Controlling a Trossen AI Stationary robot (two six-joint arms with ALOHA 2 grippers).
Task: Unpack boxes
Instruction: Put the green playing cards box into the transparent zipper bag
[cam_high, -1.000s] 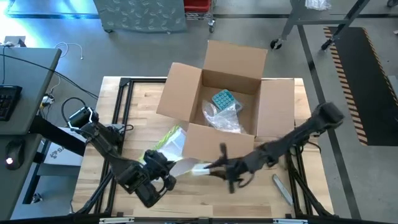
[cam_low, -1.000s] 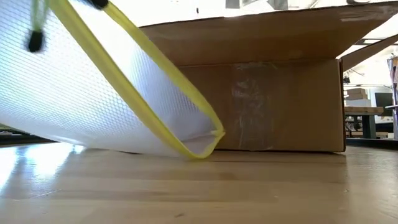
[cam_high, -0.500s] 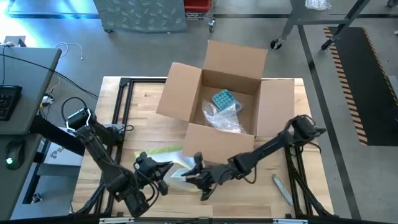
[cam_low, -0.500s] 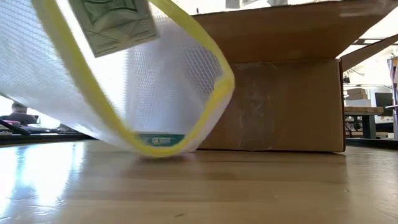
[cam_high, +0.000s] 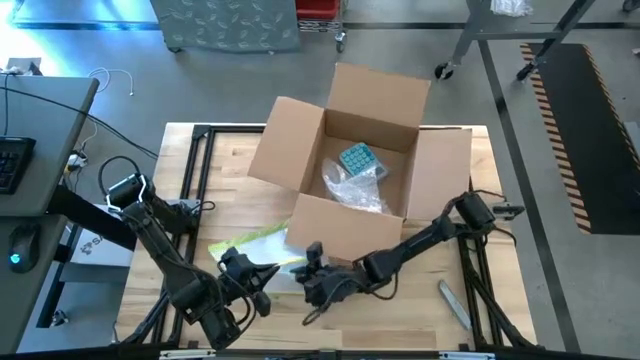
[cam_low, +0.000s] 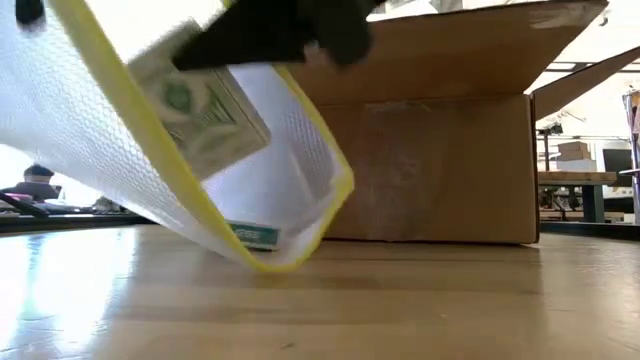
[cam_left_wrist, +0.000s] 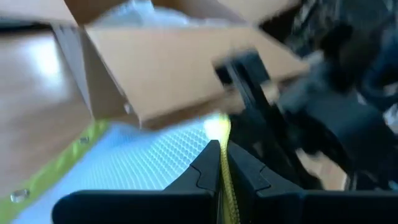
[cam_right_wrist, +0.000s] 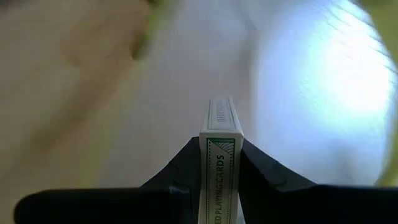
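The brown cardboard box (cam_high: 380, 95) stands open in the table's middle, its flaps spread; it also fills the low view (cam_low: 440, 170). Near its front wall lies a clear bubble sleeve (cam_high: 250, 245) with a yellow edge, its bottom corner resting on the table (cam_low: 270, 262). My left gripper (cam_high: 262, 272) is shut on the sleeve's edge. My right gripper (cam_high: 312, 272) is beside it, shut on a green-and-white pack of playing cards (cam_low: 205, 110). The pack shows in the sleeve's open mouth. A small teal-printed thing (cam_low: 252, 233) lies at the sleeve's bottom. My left gripper (cam_left_wrist: 221, 155) pinches the sleeve's yellow edge (cam_left_wrist: 219, 127) between its two fingers, coming level from the table's left. The sleeve's mouth is held up off the table, and its lower corner rests on the wood. My right gripper (cam_right_wrist: 221, 165) pinches the card pack by its two broad faces, with a narrow edge (cam_right_wrist: 220, 121) pointing forward. It comes slanting down from the table's right. The pack is lifted clear and tilted.
Inside the box lie a teal cube (cam_high: 358, 158) and crinkly clear film (cam_high: 362, 192). A slim silvery tool (cam_high: 452, 303) lies on the table near its right front corner. A desk with a keyboard (cam_high: 12, 160) stands beyond the left edge. Bare wood stretches along the near edge.
My right gripper has moved toward the table's left and down with the card pack, which now shows in the sleeve's open mouth. The sleeve's yellow-edged mouth is still an open loop. My left gripper has kept its hold on the edge.
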